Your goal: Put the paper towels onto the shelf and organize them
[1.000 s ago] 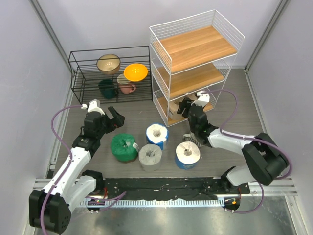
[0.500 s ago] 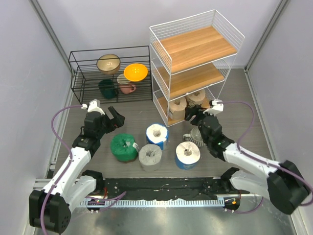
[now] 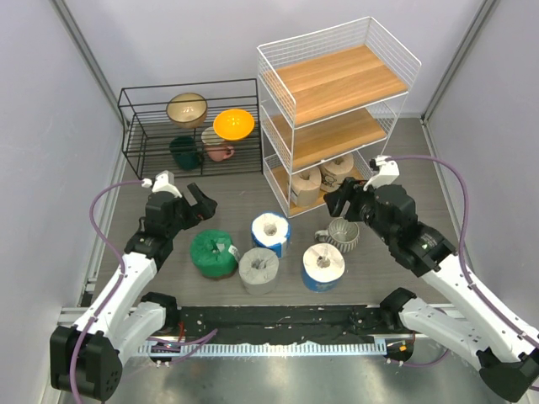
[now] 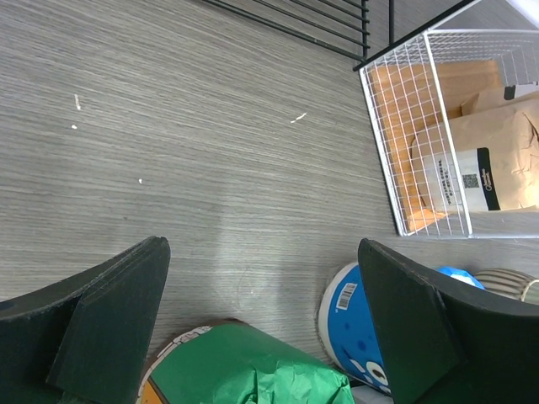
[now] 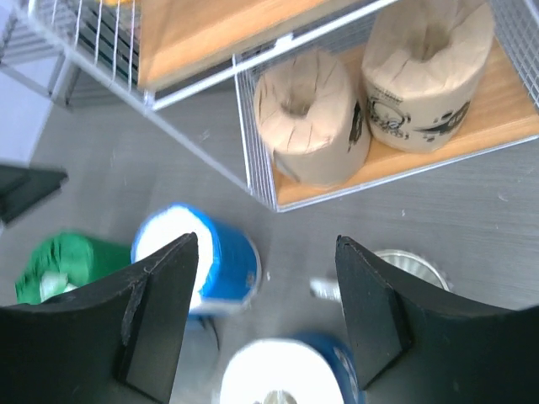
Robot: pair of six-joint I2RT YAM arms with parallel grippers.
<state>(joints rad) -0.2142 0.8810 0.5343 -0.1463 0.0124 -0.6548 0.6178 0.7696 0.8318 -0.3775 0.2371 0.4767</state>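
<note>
The shelf (image 3: pixel 337 80) stands at the back right, with two tan paper towels (image 3: pixel 307 185) (image 3: pixel 339 167) on its bottom board. In the right wrist view these two (image 5: pixel 307 118) (image 5: pixel 425 71) stand side by side in the tier's open front. On the floor stand a green roll (image 3: pixel 213 252), a grey roll (image 3: pixel 258 269) and two blue-wrapped rolls (image 3: pixel 271 233) (image 3: pixel 323 267). My right gripper (image 3: pixel 341 196) (image 5: pixel 265 244) hangs open and empty in front of the bottom tier. My left gripper (image 3: pixel 195 204) (image 4: pixel 263 248) is open above the green roll (image 4: pixel 253 370), touching nothing.
A ribbed grey-white mug (image 3: pixel 343 233) sits on the floor under my right gripper, between the shelf and the near blue roll. A low black wire rack (image 3: pixel 189 87) with bowls stands at the back left. Grey walls close in both sides.
My right gripper has drawn back out of the shelf's bottom tier, toward the right and near side, leaving both tan rolls on the board. Its jaws opened slightly wider. The left arm has not moved.
</note>
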